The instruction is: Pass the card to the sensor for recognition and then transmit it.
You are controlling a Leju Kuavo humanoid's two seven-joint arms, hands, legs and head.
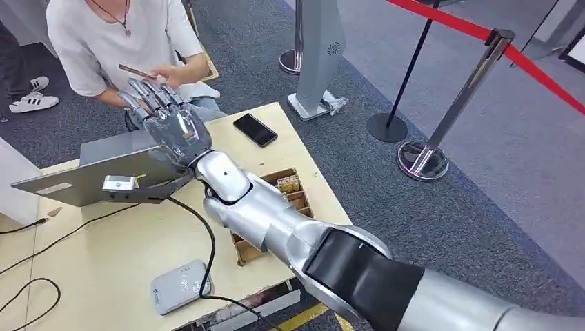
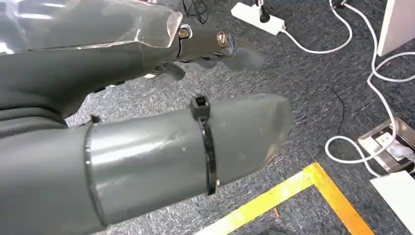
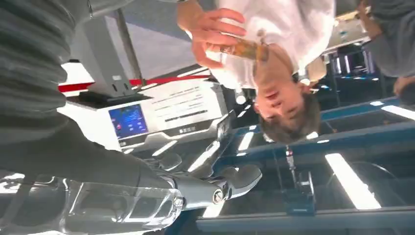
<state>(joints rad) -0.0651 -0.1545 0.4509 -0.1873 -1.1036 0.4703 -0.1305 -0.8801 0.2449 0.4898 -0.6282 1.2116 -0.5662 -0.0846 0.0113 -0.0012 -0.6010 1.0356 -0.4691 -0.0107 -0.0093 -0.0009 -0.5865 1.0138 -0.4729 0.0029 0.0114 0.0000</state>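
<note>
1. I see the card (image 1: pixel 136 71) in the hands of the person (image 1: pixel 117 31) in a white shirt, who sits at the far side of the wooden table (image 1: pixel 124 241); it is close to the robot's right hand.
2. My right hand (image 1: pixel 165 117) is raised above the table's far edge, palm away from me, its fingers (image 1: pixel 141 93) spread wide toward the person and holding nothing. The card sits just beyond the fingertips, not touching them.
3. My left hand (image 2: pixel 147 98) hangs over grey carpet, away from the table; its thumb and fingers stand apart with nothing between them.
4. The grey card sensor (image 1: pixel 181 286) lies on the table's near side, with a black cable (image 1: pixel 207 241) running over it.
5. An open grey laptop (image 1: pixel 103 172) stands on the table under the right hand.
6. A black phone (image 1: pixel 255 129) lies flat at the table's far right corner.
7. A cardboard box (image 1: pixel 286 196) with compartments sits on the table's right edge, partly hidden by my right arm.
8. Beyond the table, chrome stanchions (image 1: pixel 441 124) carry a red belt (image 1: pixel 524 58).
</note>
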